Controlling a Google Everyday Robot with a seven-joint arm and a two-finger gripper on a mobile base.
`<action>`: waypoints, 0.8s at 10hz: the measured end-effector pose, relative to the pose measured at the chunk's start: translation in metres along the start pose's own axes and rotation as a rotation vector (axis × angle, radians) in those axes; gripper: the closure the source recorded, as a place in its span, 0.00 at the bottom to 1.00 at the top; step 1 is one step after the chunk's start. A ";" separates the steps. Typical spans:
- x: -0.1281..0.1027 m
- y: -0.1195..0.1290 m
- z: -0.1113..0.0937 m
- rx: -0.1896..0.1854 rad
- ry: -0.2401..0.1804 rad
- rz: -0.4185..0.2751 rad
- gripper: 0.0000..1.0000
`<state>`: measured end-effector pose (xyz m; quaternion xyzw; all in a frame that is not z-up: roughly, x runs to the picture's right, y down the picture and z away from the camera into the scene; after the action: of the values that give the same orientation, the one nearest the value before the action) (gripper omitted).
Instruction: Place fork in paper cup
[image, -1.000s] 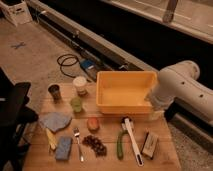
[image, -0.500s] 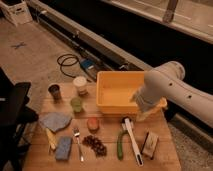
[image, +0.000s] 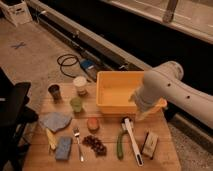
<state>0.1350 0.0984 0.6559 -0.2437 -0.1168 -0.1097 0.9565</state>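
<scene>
Beside a wooden table (image: 167, 161), at left: a black chair (image: 12, 107), cut off by the edge, presses against the boards. Beside it a crumpled grey cloth (image: 54, 121) lies below a dark brown cup (image: 55, 92). A yellow stick (image: 51, 139) and a flat blue sponge (image: 63, 148) sit near the front edge. The fork (image: 78, 143), slim and silver, lies flat just right of the sponge, tines hard to make out. Behind it stand a small green cup (image: 76, 104) and, at the back edge, the round cream paper cup (image: 80, 85), well apart from the fork. An orange lump (image: 93, 124) and a dark knobbly cluster (image: 95, 144) are too blurred to name. A green pod shape (image: 120, 145) lies beside a white-handled brush (image: 132, 141). The rounded white arm (image: 170, 87), cut off at the right, hides part of a yellow plastic bin (image: 112, 92). The gripper (image: 138, 114) hangs at the bin's front rim, claw wide and holding nothing. A small block (image: 149, 144) lies furthest right.
</scene>
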 end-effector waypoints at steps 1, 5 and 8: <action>-0.019 -0.004 0.003 0.005 -0.006 -0.048 0.35; -0.113 -0.026 0.022 0.009 -0.049 -0.214 0.35; -0.183 -0.041 0.042 -0.001 -0.091 -0.335 0.35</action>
<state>-0.0571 0.1119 0.6589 -0.2261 -0.1990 -0.2564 0.9184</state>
